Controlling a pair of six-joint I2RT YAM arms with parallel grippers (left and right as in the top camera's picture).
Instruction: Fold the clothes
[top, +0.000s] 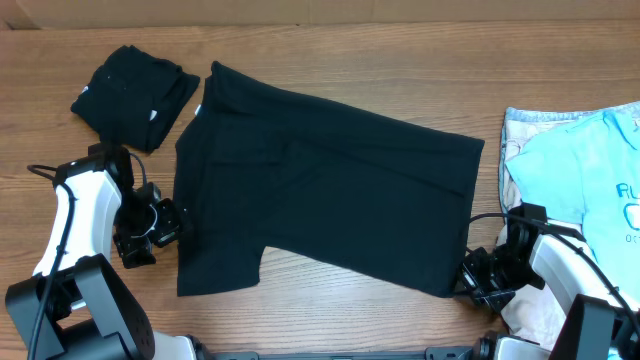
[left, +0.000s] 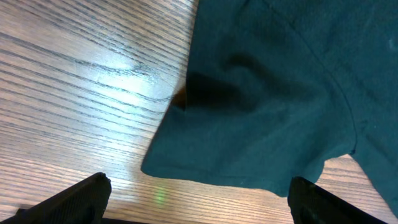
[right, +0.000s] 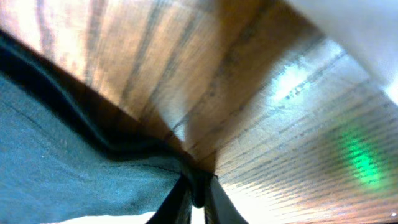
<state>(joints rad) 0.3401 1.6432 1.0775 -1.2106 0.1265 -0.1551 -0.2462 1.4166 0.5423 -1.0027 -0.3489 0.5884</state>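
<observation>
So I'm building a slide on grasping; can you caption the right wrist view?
Right gripper pinched shut on the edge of the black shirt, over the wooden table.

Bare brown wood-grain tabletop (top: 400, 80)

Its long dark grain lines run side to side in the overhead view. In the left wrist view a soft white patch of glare (left: 134, 78) lies on the boards. In the right wrist view the surface is glossy, with a bright sheen and a blurred green glint (right: 360, 162).

Black shirt (top: 330, 190) spread flat; folded black shirt (top: 130, 95) upper-left.
</observation>
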